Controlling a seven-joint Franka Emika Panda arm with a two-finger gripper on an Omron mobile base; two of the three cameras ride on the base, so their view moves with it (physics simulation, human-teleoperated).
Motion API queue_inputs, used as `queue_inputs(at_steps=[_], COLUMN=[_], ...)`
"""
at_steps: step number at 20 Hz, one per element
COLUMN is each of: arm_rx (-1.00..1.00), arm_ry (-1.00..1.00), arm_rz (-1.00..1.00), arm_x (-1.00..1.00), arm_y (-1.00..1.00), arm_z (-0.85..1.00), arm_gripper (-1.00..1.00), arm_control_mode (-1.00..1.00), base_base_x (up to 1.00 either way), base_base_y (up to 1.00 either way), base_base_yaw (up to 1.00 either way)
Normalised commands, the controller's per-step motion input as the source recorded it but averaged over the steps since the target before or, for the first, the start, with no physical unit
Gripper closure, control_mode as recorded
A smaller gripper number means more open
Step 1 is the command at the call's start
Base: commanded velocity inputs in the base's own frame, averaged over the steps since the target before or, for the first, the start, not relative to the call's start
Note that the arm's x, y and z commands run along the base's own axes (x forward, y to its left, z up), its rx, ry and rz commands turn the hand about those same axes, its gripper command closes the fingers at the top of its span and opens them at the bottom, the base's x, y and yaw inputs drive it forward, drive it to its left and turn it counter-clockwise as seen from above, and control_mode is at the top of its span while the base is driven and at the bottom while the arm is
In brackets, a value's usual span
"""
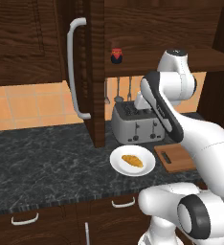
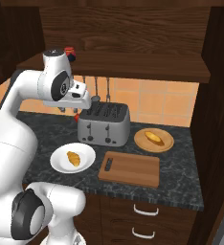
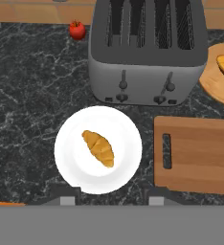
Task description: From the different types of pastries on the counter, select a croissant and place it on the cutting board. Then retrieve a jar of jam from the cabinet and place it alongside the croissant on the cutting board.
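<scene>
Hand view shows our pincer (image 3: 109, 200) open above the croissant (image 3: 98, 148); descending off-centre, we risk nudging it off the white plate (image 3: 68, 158).

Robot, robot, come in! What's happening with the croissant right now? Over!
Gripper open, empty, high above the white plate. Croissant on that plate, not gripped. Cutting board bare beside it. Toaster behind; path down looks clear.

The black marbled surface (image 3: 28, 95) has a grey toaster (image 3: 145, 52) at the back, with a small red tomato (image 3: 77, 30) beside it. A white plate (image 3: 71, 158) sits in front of the toaster, a reddish cutting board (image 3: 200, 155) just beside that, and a round tan wooden plate (image 3: 214, 83) beyond the board.
</scene>
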Motion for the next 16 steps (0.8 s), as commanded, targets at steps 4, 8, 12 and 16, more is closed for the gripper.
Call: queue_inputs(at_steps=[4, 8, 12, 16], arm_rx=[0.01, 0.00, 0.00, 0.00], arm_ry=[0.00, 0.00, 0.00, 0.03], arm_rz=[0.00, 0.00, 0.00, 0.00], arm_x=[0.00, -0.01, -0.24, -0.15], arm_y=[0.00, 0.02, 0.19, 0.20], arm_z=[0.00, -0.02, -0.66, -0.95], arm_gripper=[-1.00, -1.00, -1.00, -1.00], arm_control_mode=[-1.00, -1.00, -1.00, -1.00], base_base_x=[0.00, 0.00, 0.00, 0.00], base_base_y=[0.00, 0.00, 0.00, 0.00], base_base_yaw=[0.00, 0.00, 0.00, 0.00])
